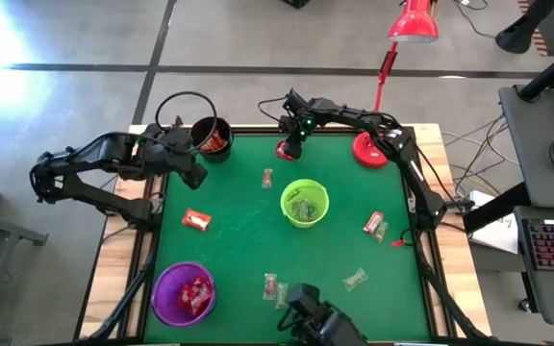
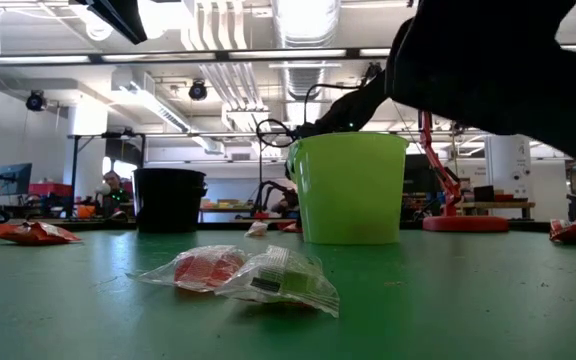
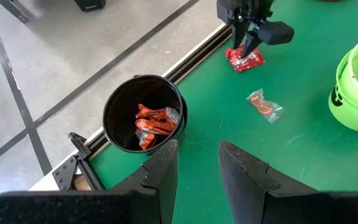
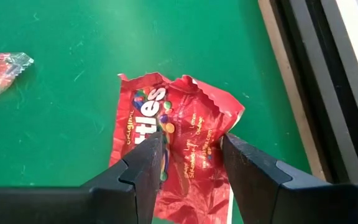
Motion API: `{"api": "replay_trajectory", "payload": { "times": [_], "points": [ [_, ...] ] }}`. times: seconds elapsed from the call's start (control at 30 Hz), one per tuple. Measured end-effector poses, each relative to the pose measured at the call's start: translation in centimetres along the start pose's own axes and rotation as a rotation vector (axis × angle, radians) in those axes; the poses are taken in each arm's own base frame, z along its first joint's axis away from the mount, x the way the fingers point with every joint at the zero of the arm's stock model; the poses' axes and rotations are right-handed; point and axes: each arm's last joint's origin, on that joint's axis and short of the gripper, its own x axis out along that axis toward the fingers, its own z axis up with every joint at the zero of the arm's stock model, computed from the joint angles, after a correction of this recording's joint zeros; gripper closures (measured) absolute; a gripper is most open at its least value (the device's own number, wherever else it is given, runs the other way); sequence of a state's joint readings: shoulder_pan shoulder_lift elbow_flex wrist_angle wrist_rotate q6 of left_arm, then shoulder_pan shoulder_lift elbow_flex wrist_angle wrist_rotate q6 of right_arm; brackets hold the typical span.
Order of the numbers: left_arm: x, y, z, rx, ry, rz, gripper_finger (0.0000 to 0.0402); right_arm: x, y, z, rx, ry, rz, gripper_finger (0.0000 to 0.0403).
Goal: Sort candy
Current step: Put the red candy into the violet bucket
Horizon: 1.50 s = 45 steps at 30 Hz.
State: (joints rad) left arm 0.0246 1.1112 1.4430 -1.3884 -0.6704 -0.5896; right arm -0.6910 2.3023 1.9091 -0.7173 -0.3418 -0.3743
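A red candy packet (image 4: 179, 134) lies flat on the green mat near the far edge, also visible as the red packet (image 1: 283, 150). My right gripper (image 4: 191, 142) is open directly over it, one finger on each side of its middle. My left gripper (image 3: 197, 163) hangs open and empty above the mat beside the black cup (image 3: 143, 112), which holds orange-red candies. A clear-wrapped candy (image 3: 265, 104) lies between the red packet and the green cup (image 1: 305, 203). More candies lie loose on the mat, such as the orange-red one (image 1: 196, 220). My right gripper comes down at a slant from the table's right and far side, its open fingers (image 4: 149, 155) over the red packet's middle (image 4: 188, 149). The packet lies flat on the mat. Whether the fingertips touch it, I cannot tell.
A purple cup (image 1: 184, 293) with red candies stands at the near left. The red lamp base (image 1: 369, 151) sits at the far right. Loose candies lie at the right (image 1: 374, 226) and near the front edge (image 1: 355, 280), (image 1: 274, 286). The table's dark frame (image 4: 303, 93) runs close beside the packet.
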Motion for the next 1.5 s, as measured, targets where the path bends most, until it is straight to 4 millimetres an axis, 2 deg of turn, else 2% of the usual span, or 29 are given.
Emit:
{"api": "replay_trajectory", "payload": {
  "times": [0.23, 0.37, 0.53, 0.6, 0.77, 1.0, 1.5],
  "points": [
    [0.0, 0.0, 0.0, 0.000, 0.000, 0.000, 0.0302, 0.2, -0.2, -0.2, 0.007, 0.008, 0.004, 0.0252],
    [0.0, 0.0, 0.0, 0.000, 0.000, 0.000, 0.0302, 0.3, -0.3, -0.4, 0.022, 0.011, 0.010, 0.0296],
    [0.0, 0.0, 0.0, -0.002, -0.002, -0.001, 0.0302, 0.2, -0.5, -0.4, 0.052, 0.011, 0.010, 0.0375],
    [0.0, 0.0, 0.0, -0.003, -0.003, -0.002, 0.0302, 0.2, -0.6, -0.5, 0.064, 0.011, 0.005, 0.0388],
    [0.0, 0.0, 0.0, -0.003, -0.003, -0.003, 0.0302, -0.1, -0.7, -0.4, 0.097, 0.015, 0.000, 0.0394],
    [0.0, 0.0, 0.0, 0.001, -0.003, -0.002, 0.0302, -2.0, -0.5, 0.4, 0.099, 0.069, -0.011, 0.0395],
    [0.0, 0.0, 0.0, -0.007, -0.003, -0.002, 0.0302, -5.1, 0.2, 2.5, 0.074, 0.051, 0.015, 0.0395]
  ]
}}
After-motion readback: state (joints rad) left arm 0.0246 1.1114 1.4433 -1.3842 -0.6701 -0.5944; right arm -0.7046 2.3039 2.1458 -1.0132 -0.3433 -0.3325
